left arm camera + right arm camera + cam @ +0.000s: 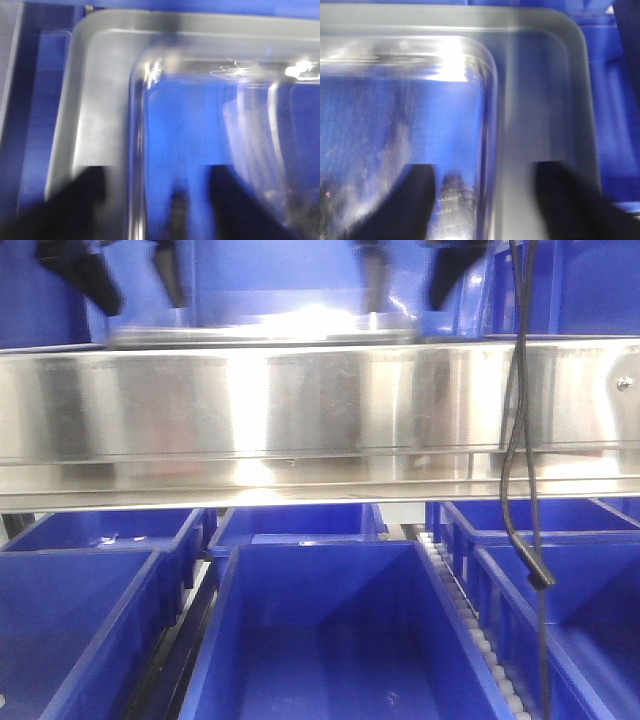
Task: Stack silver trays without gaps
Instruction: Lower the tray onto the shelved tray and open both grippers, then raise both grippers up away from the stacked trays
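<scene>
Above the long steel shelf rail [320,420] that spans the front view, a silver tray [265,333] shows as a blurred bright strip at 12 o'clock, lying between two pairs of dark fingers. The left gripper [130,280] hangs at about 11 o'clock and the right gripper [405,280] at about 1 o'clock, each with its fingers spread wide and nothing held between them. In the left wrist view the tray's [100,100] rounded corner and grey rim curve from 9 o'clock to 12 o'clock, its shiny floor mirroring blue; the dark fingers [75,200] straddle the inner rim at 6 o'clock. The right wrist view shows the opposite corner of the tray [540,100] toward 1 o'clock, fingers [560,200] either side of its rim. Two trays lie there, one inside the other. Blue bins [320,640] fill the lower front view, and a black cable [520,440] hangs at 3 o'clock.
</scene>
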